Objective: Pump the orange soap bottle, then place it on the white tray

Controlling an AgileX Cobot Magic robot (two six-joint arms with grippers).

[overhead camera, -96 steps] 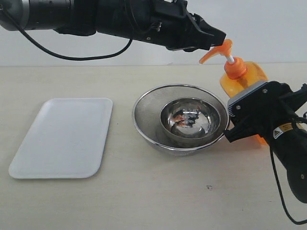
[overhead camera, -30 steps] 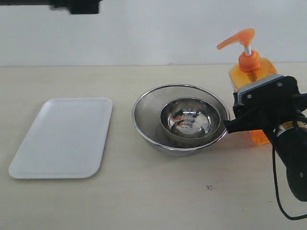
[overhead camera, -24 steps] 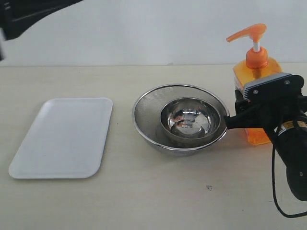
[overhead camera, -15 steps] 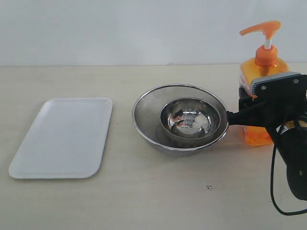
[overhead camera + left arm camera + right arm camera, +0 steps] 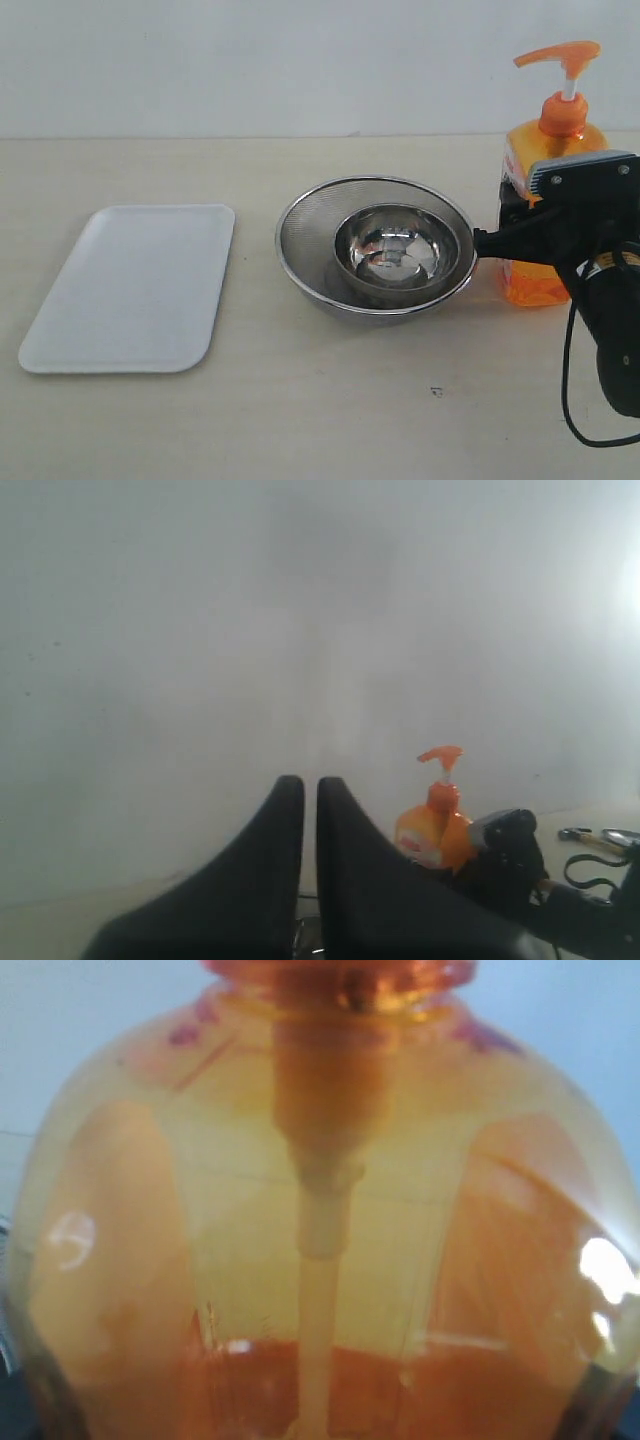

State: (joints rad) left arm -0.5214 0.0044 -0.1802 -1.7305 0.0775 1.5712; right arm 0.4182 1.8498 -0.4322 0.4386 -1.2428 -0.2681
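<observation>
A: Where is the soap bottle (image 5: 556,140)?
B: Upright at the right edge of the frame, just beside the mesh strainer (image 5: 300,240), which holds a steel bowl (image 5: 395,250).
A: Is it held?
B: Yes, the right claw (image 5: 525,235) is clamped around its lower body, jaws partly spread.
A: And the left claw (image 5: 310,788)?
B: Closed tight on nothing, a pale wall (image 5: 300,610) behind it. The white tray (image 5: 130,285) lies on the surface (image 5: 350,420) at lower left, well apart.

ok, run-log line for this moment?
left gripper shut, holding nothing | right gripper gripping orange soap bottle, upright beside mesh strainer | white tray: bottle not yet on it
</observation>
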